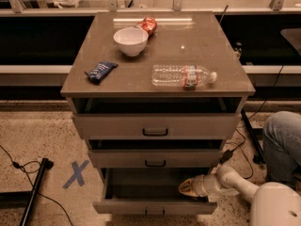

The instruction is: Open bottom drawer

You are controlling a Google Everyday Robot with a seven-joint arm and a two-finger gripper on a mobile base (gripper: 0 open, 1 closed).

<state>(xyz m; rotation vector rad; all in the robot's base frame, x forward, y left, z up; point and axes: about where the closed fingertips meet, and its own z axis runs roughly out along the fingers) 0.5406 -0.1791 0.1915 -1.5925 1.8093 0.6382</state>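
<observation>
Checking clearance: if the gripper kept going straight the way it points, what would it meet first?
The gripper points left inside the open bottom drawer; probably that drawer's floor first, though depth is unclear.

The bottom drawer (127,206) stood pulled out toward the near side, further than the middle drawer (122,158) above it. The gripper (186,188) hung over its right part, just behind the front panel. On the cabinet top (207,46) lay four things: a white bowl (130,41), a red can, a blue packet (100,70) and a clear bottle (183,76) on its side.
</observation>
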